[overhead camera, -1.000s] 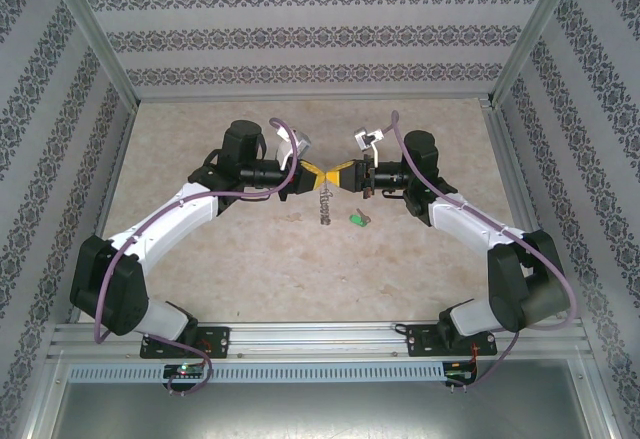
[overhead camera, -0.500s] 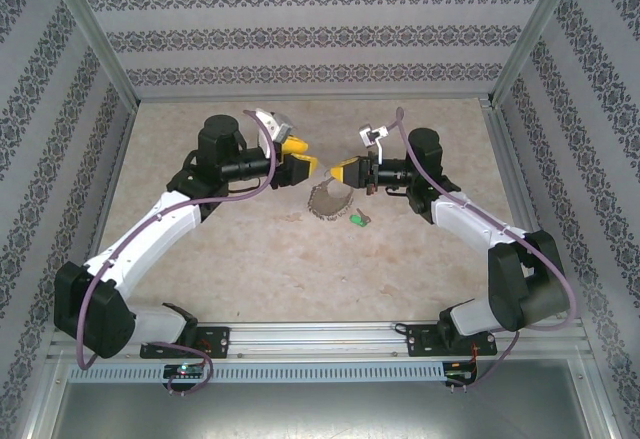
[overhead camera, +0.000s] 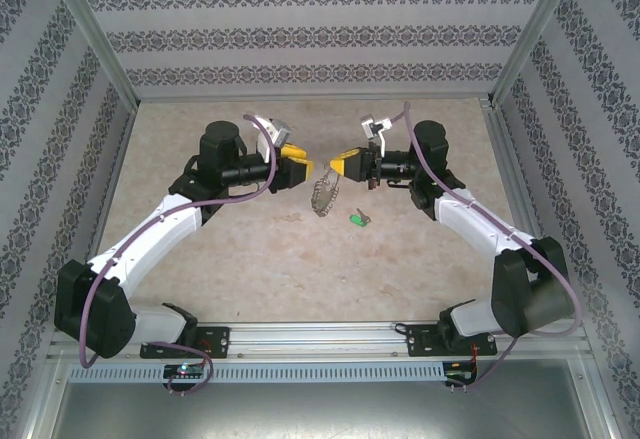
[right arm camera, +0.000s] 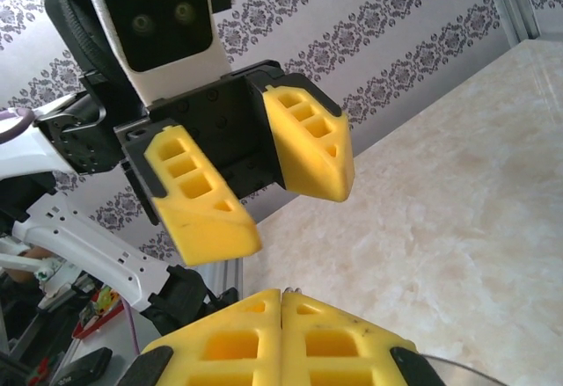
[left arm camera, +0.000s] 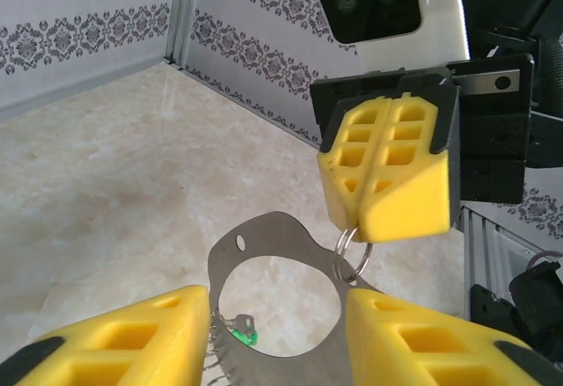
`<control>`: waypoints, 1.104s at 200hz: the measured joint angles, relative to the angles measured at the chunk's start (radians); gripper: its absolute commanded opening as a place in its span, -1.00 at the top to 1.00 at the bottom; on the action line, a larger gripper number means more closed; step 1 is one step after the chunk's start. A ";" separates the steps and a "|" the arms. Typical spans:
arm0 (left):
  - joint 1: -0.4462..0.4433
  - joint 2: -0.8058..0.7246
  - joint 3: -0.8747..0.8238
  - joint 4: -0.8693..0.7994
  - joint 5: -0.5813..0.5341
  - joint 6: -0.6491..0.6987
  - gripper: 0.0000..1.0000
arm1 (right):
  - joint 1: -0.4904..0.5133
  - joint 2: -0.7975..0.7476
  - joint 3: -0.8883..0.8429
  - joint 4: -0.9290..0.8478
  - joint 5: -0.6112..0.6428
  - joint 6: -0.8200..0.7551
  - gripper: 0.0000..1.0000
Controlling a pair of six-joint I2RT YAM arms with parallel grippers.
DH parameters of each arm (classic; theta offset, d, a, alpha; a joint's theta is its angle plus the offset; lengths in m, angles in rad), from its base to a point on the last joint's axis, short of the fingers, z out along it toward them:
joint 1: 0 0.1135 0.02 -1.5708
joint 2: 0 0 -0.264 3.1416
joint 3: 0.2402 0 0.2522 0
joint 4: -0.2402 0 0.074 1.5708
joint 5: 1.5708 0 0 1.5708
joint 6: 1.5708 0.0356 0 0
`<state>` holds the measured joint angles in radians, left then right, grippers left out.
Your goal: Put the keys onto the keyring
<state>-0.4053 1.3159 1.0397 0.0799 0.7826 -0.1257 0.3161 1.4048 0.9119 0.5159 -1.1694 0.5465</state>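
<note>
The keyring (left arm camera: 273,235) hangs in the air between the two arms, above the middle of the tabletop (overhead camera: 250,259). The right end effector (left arm camera: 391,201) has its yellow fingers pressed together, pinching the small wire loop (left arm camera: 352,250) at the keyring's top edge. The left end effector (overhead camera: 303,168) faces it with its fingers spread on either side of the hanging metal, touching nothing.

From the left wrist, the keyring looks like a thin, flat piece of grey metal with a large round opening and a small hole near its rim. It probably weighs very little and is stiff in its own plane. Held by one loop, though, it is free to swing and twist. The metal is smooth and likely slippery against the foam pads. A second hold would probably be best on the flat rim to one side of the big opening, leaving the opening clear.

The keyring's long axis runs downward from the pinch. In the top view it slants slightly toward the left arm's side, and its broad face is turned toward the left wrist camera.

The key (overhead camera: 357,220) lies flat on the tabletop, just beside and nearer than the hanging keyring, and neither arm touches it. It is tiny and light, easily nudged, and best gripped by its green head. Its blade seems to point toward the right arm, though it is too small to be sure.
</note>
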 measured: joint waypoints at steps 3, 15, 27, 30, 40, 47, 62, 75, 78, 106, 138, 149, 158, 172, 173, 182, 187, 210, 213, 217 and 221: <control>0.000 0.000 0.000 0.003 0.000 0.000 0.18 | 0.000 -0.001 0.002 0.001 0.000 0.000 1.00; 0.002 0.000 0.000 0.014 0.004 -0.007 0.22 | 0.000 -0.004 0.010 0.005 -0.002 0.001 1.00; 0.002 0.002 0.000 0.027 0.015 -0.014 0.26 | 0.000 -0.009 0.018 0.010 -0.003 0.003 1.00; 0.002 0.002 0.000 0.030 0.018 -0.014 0.27 | 0.000 -0.011 0.019 0.010 -0.003 0.004 1.00; 0.002 0.006 0.000 0.042 0.031 -0.022 0.28 | 0.000 -0.016 0.024 0.013 -0.003 0.004 1.00; 0.002 0.010 0.000 0.051 0.041 -0.028 0.29 | 0.000 -0.020 0.026 0.013 -0.003 0.005 1.00; 0.002 0.022 0.000 0.079 0.066 -0.047 0.32 | 0.000 -0.027 0.031 0.016 -0.003 0.007 1.00; 0.002 0.030 0.000 0.105 0.088 -0.066 0.32 | 0.001 -0.030 0.037 0.019 -0.003 0.007 1.00; 0.002 0.031 0.000 0.110 0.093 -0.068 0.33 | 0.001 -0.030 0.037 0.020 -0.003 0.007 1.00; 0.002 0.035 -0.004 0.180 0.139 -0.110 0.34 | 0.003 -0.031 0.041 0.027 -0.003 0.008 1.00; 0.002 0.039 -0.010 0.250 0.195 -0.149 0.34 | 0.014 -0.031 0.042 0.035 -0.003 0.017 1.00; 0.002 0.044 -0.011 0.262 0.213 -0.158 0.34 | 0.016 -0.031 0.043 0.038 -0.003 0.023 1.00; 0.002 0.049 -0.011 0.270 0.224 -0.165 0.34 | 0.018 -0.031 0.044 0.043 -0.003 0.026 1.00; 0.002 0.060 -0.011 0.274 0.241 -0.173 0.34 | 0.021 -0.031 0.048 0.045 -0.002 0.027 1.00; 0.002 0.060 -0.011 0.274 0.242 -0.173 0.34 | 0.021 -0.031 0.048 0.046 -0.002 0.027 1.00; 0.002 0.066 -0.013 0.277 0.250 -0.177 0.34 | 0.023 -0.031 0.050 0.050 -0.002 0.030 1.00; 0.002 0.069 -0.013 0.278 0.254 -0.179 0.34 | 0.022 -0.031 0.053 0.053 -0.002 0.030 1.00; 0.000 0.077 -0.015 0.291 0.266 -0.187 0.35 | 0.022 -0.030 0.058 0.061 -0.002 0.031 1.00; 0.000 0.077 -0.015 0.292 0.267 -0.188 0.35 | 0.023 -0.030 0.058 0.061 -0.002 0.031 1.00; 0.000 0.078 -0.015 0.294 0.269 -0.190 0.35 | 0.023 -0.030 0.058 0.061 -0.002 0.031 1.00; -0.001 0.078 -0.015 0.296 0.269 -0.190 0.35 | 0.023 -0.030 0.058 0.061 -0.002 0.031 1.00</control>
<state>-0.4061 1.3941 1.0248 0.3759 1.0519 -0.3161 0.3386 1.3750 0.9695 0.5774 -1.1709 0.5774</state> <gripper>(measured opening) 0.326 0.064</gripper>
